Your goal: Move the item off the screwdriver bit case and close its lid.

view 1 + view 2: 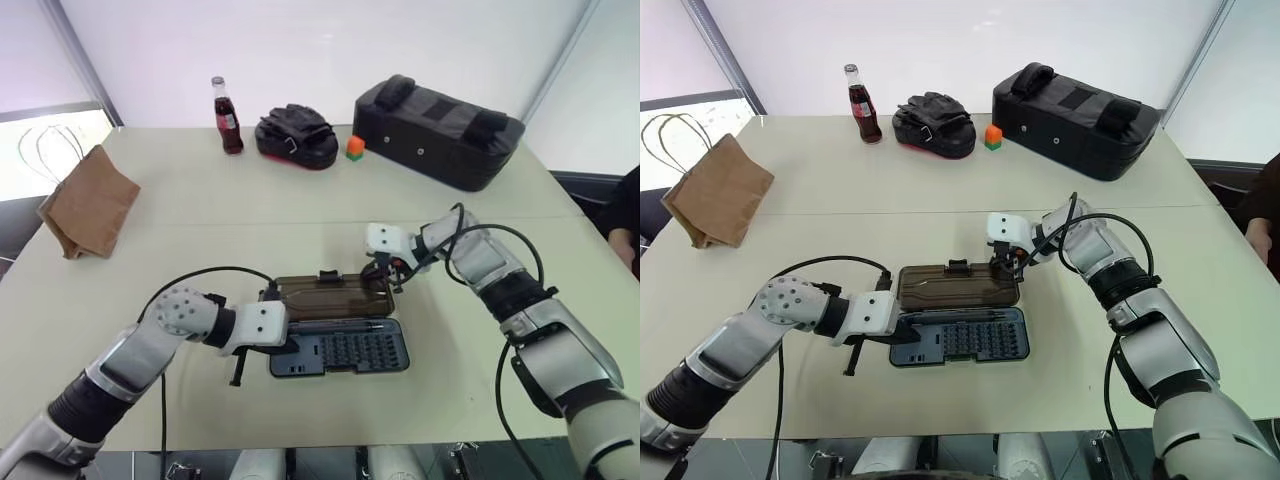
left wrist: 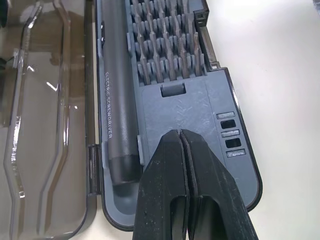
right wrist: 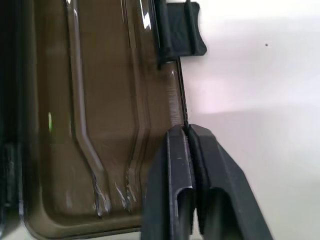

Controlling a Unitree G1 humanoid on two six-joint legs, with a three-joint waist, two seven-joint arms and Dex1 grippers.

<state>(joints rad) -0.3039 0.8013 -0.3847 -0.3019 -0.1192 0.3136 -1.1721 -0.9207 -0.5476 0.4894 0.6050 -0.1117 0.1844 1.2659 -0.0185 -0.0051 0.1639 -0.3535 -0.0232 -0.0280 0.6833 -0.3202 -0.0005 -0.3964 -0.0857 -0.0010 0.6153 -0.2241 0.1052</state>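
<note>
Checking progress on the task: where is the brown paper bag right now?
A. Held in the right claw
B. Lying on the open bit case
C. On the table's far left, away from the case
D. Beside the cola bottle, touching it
C: the paper bag sits on the table far left, well apart from the open bit case.

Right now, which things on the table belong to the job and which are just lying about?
Job: paper bag, already off the case; screwdriver bit case; its open lid.

Lying about: cola bottle, black gloves, orange and green block, large black padded bag.
</note>
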